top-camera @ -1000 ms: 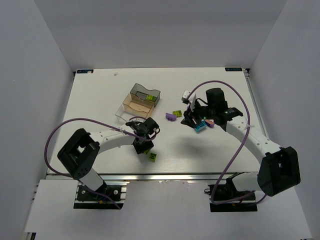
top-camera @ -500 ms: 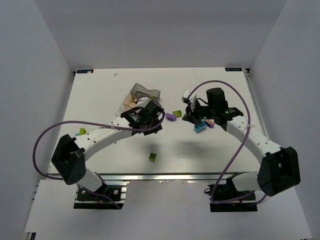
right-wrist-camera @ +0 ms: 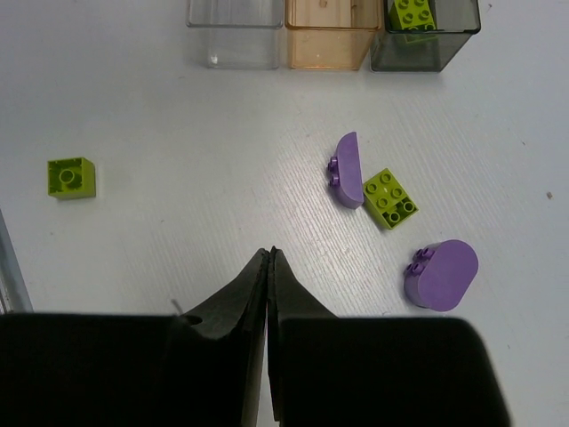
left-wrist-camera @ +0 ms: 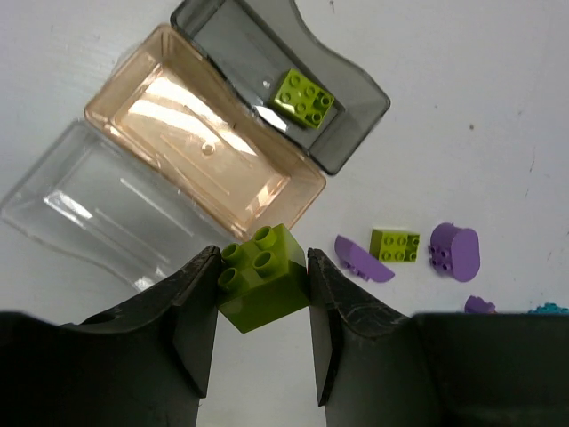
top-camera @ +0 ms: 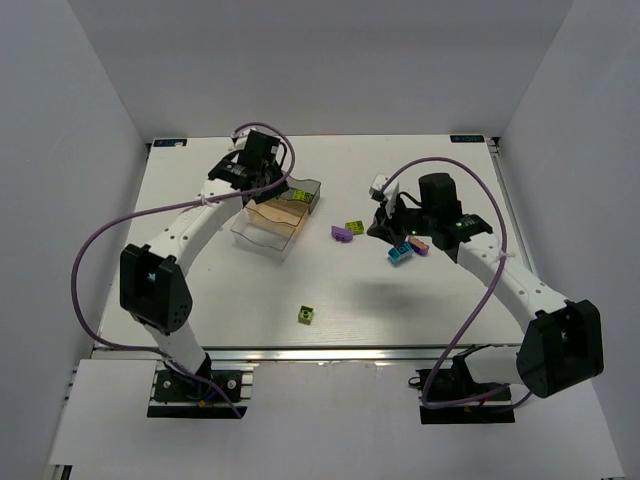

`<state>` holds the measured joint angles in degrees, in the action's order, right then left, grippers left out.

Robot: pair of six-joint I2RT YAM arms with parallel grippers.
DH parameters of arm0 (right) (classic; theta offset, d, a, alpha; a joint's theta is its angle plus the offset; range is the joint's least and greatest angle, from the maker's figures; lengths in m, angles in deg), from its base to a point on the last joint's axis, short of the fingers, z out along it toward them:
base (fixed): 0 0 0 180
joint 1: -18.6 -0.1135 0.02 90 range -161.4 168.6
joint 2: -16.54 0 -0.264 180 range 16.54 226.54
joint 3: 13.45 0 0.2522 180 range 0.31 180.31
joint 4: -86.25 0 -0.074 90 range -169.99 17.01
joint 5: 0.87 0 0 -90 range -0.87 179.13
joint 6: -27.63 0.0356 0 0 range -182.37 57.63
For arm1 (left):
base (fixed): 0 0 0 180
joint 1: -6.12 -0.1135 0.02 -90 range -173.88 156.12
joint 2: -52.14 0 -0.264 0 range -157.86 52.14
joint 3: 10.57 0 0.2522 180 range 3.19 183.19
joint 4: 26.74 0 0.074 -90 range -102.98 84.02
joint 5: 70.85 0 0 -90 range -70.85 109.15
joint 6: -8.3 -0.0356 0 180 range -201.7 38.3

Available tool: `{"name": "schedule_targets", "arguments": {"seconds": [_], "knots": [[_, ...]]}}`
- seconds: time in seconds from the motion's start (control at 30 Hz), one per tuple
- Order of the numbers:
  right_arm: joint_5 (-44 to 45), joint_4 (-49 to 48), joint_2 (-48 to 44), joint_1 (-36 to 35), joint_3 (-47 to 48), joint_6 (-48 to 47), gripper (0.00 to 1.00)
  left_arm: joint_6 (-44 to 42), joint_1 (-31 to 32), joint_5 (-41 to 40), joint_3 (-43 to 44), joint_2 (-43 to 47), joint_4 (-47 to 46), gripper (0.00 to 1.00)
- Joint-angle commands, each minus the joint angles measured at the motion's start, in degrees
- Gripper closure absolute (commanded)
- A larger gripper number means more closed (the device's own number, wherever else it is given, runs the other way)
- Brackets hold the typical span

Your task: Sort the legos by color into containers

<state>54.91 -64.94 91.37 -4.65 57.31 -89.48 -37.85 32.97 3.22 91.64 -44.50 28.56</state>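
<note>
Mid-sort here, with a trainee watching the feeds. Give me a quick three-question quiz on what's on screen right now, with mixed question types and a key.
1. True or false: the left hand is gripping a purple brick.
2. Which tray already holds a brick? A) clear B) orange C) smoky grey tray
3. How many purple pieces lie on the table in the right wrist view?

Key
1. False. It grips a lime green brick.
2. C. The smoky grey tray holds one lime brick; the orange tray and clear tray are empty.
3. Two.
</note>
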Motion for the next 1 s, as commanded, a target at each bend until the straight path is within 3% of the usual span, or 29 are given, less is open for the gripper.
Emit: {"name": "schedule_targets", "arguments": {"seconds": [0.0, 0.43, 0.7, 0.97], "knots": [[0.38, -2.22, -1.96, 0.48, -0.30, 1.45, 0.94, -5.71, -1.88, 3.26, 5.59, -2.05, -2.42, 0.93], [0.12, -4.32, -1.88, 0.83, -1.71, 2.33, 0.90, -9.05, -6.37, 6.95, 16.93, -16.11, -9.72, 0.92], [0.47, -4.94, -2.14, 0.83, -2.76, 2.15, 0.89, -9.31, -6.81, 8.37, 23.79, -24.73, -8.32, 0.92], [0.12, -4.94, -2.23, 0.75, -2.94, 1.80, 0.88, -8.96, -7.78, 7.31, 29.85, -32.03, -7.26, 0.76]]}}
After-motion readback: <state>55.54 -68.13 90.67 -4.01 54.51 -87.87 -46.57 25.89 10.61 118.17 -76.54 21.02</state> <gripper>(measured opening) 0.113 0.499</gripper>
